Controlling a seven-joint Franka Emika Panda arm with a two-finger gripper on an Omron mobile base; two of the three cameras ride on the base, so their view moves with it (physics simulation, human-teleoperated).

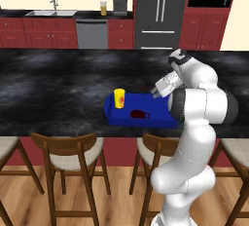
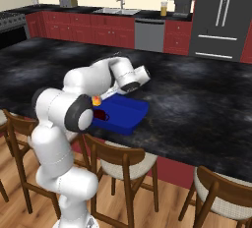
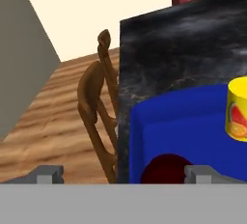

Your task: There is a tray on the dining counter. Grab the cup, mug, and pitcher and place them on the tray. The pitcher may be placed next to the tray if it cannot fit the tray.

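left base view: behind the arm to its left, high, looking forward and down across the dining counter [image 1: 58, 84] toward the far kitchen wall.
right base view: behind the arm to its right, same height, angled across the counter from the other side.
hand view: very close, tilted, looking from the hand over the tray [image 3: 183, 117].
shared: both base views take in the tray just below the hand, with the chairs [image 1: 65, 154].

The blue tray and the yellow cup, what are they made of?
The tray looks like smooth plastic: one flat bright blue, soft rounded rim. The cup also looks like plastic or painted ceramic: plain glossy yellow with a red-orange picture on its side. It's a rendered scene, so that's a guess.
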